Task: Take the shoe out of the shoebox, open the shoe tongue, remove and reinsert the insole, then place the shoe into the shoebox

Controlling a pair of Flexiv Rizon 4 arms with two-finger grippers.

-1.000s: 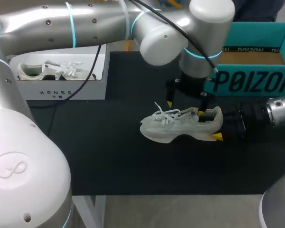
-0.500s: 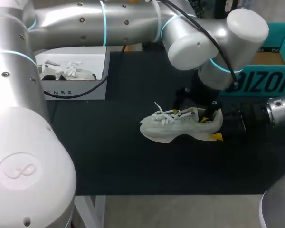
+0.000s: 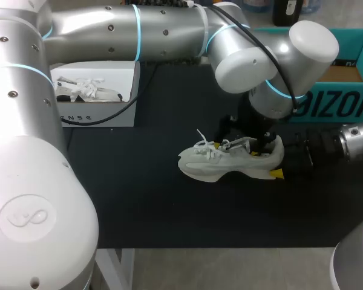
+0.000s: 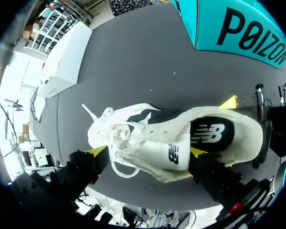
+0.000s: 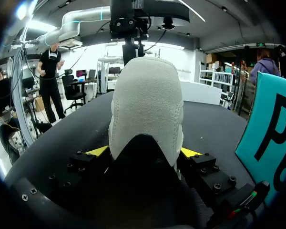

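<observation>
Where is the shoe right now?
In the head view the shoe lies on the table, right of its middle, in front of the teal shoebox; the right gripper holds its heel and the left gripper is over its tongue.

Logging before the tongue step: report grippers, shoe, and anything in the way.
Right gripper shut on shoe heel. Left gripper open, straddling tongue and laces. Shoe upright on table, outside teal shoebox. Loose laces by left gripper.

Your head camera is looking down on the desk (image 3: 139, 199) from above and behind. Your left wrist camera is peering down, close over the shoe (image 4: 157, 150). Your right wrist camera is facing its heel, very near. All three are sharing that shoe.
</observation>
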